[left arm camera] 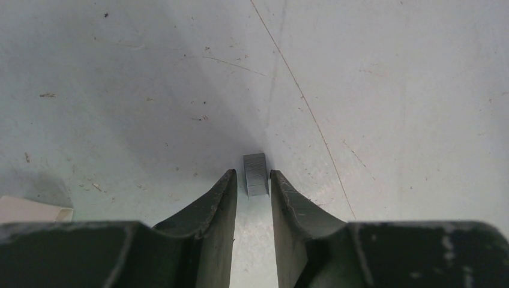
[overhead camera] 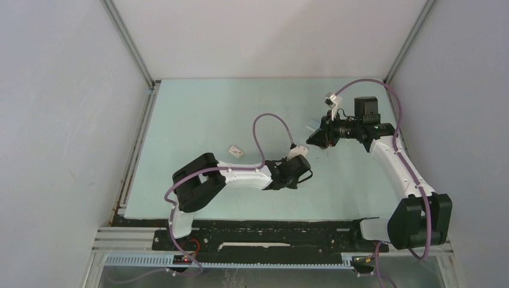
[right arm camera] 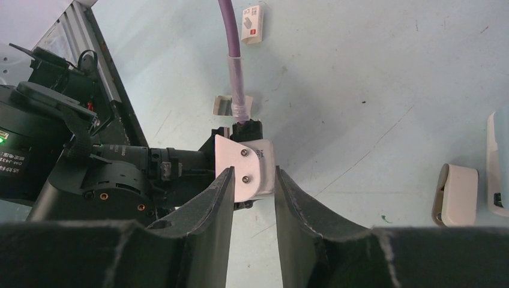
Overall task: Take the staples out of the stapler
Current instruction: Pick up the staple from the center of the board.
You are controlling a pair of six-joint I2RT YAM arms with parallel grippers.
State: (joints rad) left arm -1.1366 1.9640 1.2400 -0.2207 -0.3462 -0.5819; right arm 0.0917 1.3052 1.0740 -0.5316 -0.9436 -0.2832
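Note:
A short grey strip of staples (left arm camera: 256, 174) lies on the table right at the tips of my left gripper (left arm camera: 252, 180). The jaws are a little apart and flank the strip, with a slit of table showing on its left side. In the top view the left gripper (overhead camera: 299, 173) points down at mid-table. My right gripper (right arm camera: 254, 180) is open and empty, hovering just beyond the left wrist (overhead camera: 314, 139). Only a sliver of the light-blue stapler (right arm camera: 498, 159) shows at the right edge of the right wrist view; it lies behind the right gripper (overhead camera: 313, 125).
A stubby white and brown rounded item (right arm camera: 456, 193) lies beside the stapler. A small white box with a red mark (right arm camera: 252, 23) sits further off, and it shows in the top view (overhead camera: 234, 150). A white box corner (left arm camera: 33, 210) lies near the left gripper. The left wrist's white plate (right arm camera: 246, 165) faces the right gripper.

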